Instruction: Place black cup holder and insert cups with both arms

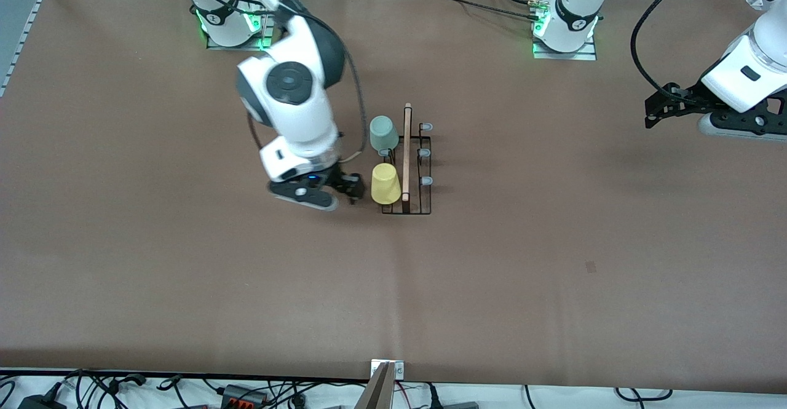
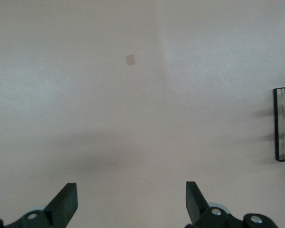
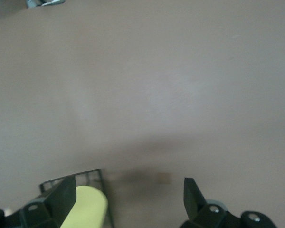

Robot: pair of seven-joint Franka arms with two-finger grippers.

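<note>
Counter (image 1: 184,273) fills my front view, brown and wide, with the black rack (image 1: 407,169) standing near its middle, its wooden rod (image 1: 406,152) running toward the camera. I see the green cup (image 1: 382,133) upside down on a peg on the rack's side toward the right arm's end, and the yellow cup (image 1: 386,184) likewise inverted on the next peg nearer the camera, the two close but apart. Three grey-tipped pegs (image 1: 425,154) on the rack's side toward the left arm's end are bare. My right end effector (image 1: 349,189) is moving well above the counter, just beside the yellow cup, on the side away from the rod. My left end effector (image 1: 659,111) waits in the air at the left arm's end of the counter, well apart from the rack. In the left wrist view, the two fingers (image 2: 66,202) are spread wide with nothing between them, and an end of the rack (image 2: 284,123) shows at the frame's edge. In the right wrist view, the fingers (image 3: 192,194) are also spread and hold nothing; the yellow cup (image 3: 88,205) lies close against one finger with a corner of the rack (image 3: 78,176) beside it.
</note>
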